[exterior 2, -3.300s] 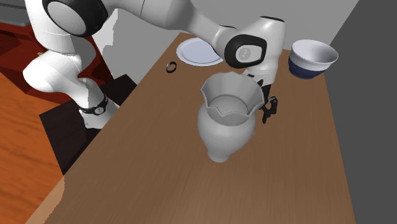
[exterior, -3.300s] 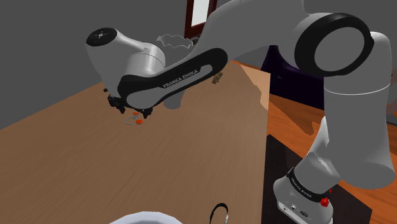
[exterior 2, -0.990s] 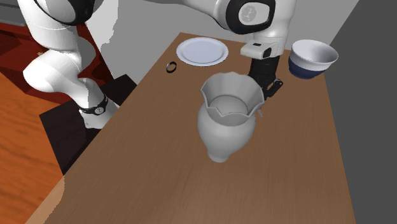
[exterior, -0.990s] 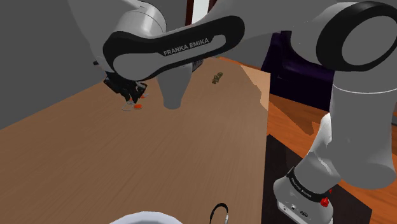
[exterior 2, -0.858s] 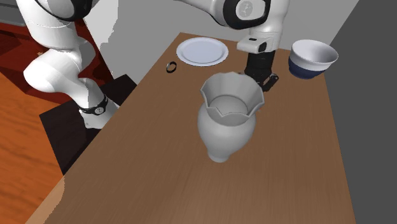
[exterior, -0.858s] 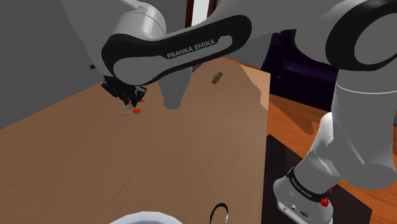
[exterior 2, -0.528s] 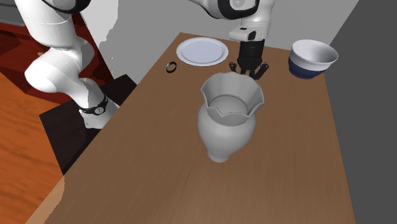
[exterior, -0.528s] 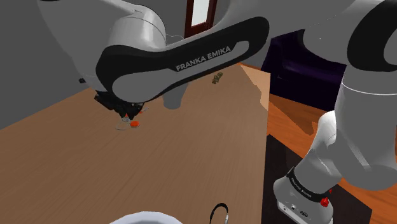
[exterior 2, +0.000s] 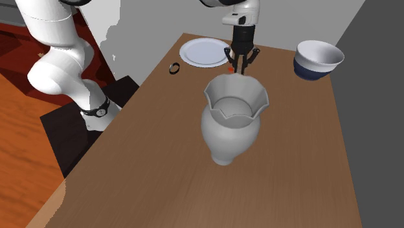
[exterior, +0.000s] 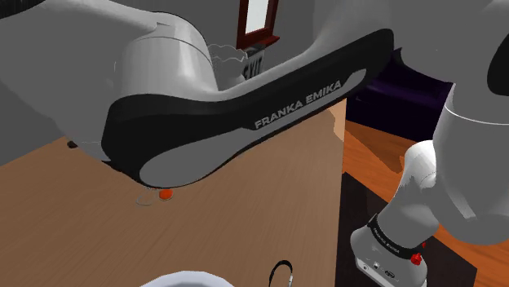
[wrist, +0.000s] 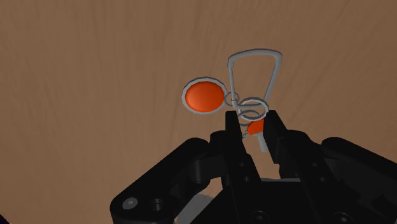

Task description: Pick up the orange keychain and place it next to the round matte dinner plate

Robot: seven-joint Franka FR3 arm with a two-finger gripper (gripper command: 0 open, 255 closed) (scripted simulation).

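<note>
A grey vase stands nearest on the wooden counter. Just beyond it, the gripper pinches the orange keychain by its rings. The keychain is just beside the white plate, on the second exterior view's right.

Matt wood-grain table, wire-metal keychain

The shoulder view's bottom edge crops the plate; the arm covers most of the vase.
</note>
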